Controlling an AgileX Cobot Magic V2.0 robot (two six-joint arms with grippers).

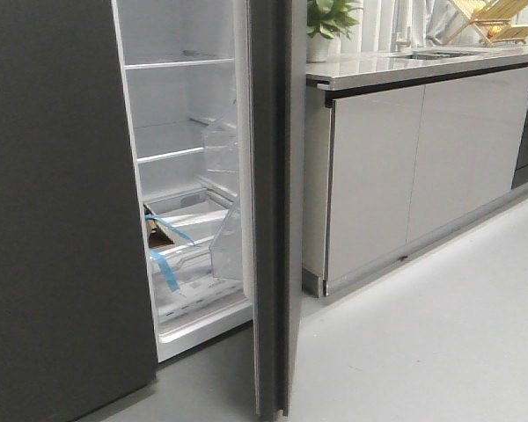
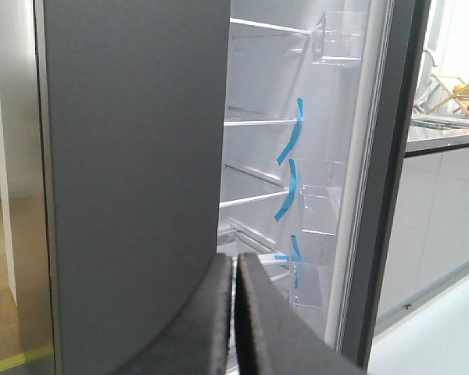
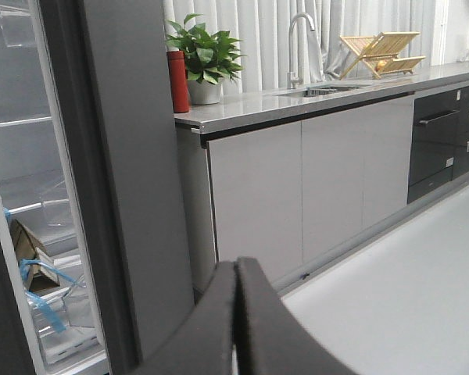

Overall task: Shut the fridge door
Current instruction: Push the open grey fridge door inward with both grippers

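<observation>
Matte dark grey marks the fridge door [image 1: 277, 202], which I see nearly edge-on in the front view, swung wide open toward the pale kitchen cabinets [image 1: 422, 167]. Its white lining and clear bins [image 1: 227, 239] face the open fridge compartment [image 1: 180, 176]. The other dark panel [image 1: 57, 202] stands shut on the left. Both the left gripper [image 2: 234, 312] and the right gripper [image 3: 236, 320] have their jaws pressed together, holding nothing, and neither touches the door.

Risk, in my judgement: a push near the hinge side would give poor leverage and the fingers could slide off the smooth face. Blue tape strips [image 2: 291, 141] hang loose and might catch in the seal.
</observation>
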